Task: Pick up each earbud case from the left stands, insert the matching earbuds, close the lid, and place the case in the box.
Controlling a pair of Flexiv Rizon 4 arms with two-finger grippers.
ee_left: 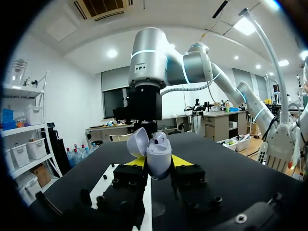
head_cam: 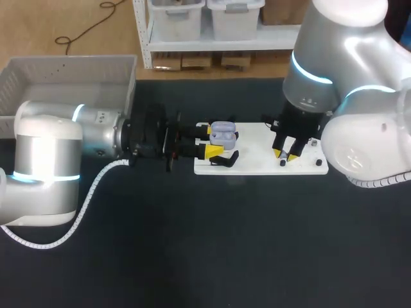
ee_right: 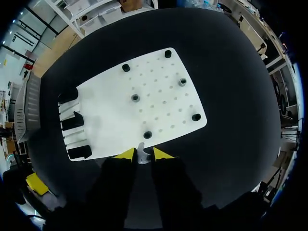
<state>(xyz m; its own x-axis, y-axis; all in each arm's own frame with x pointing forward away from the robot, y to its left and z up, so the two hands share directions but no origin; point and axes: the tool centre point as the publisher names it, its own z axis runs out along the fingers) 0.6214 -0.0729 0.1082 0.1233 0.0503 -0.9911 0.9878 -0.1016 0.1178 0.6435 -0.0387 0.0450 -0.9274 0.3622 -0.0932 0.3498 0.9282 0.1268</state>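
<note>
Our left fingers (head_cam: 212, 151) are clamped on the open case (head_cam: 223, 133), held above the left end of the board (head_cam: 257, 163). Our right fingers (ee_right: 161, 154) pinch an earbud (ee_right: 141, 155) over its right part.

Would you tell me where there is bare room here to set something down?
Bare: the dark table along the white board's near edge, and the board's middle between case and right gripper. Crowded: the board's left end, with left gripper, case and black stands.
</note>
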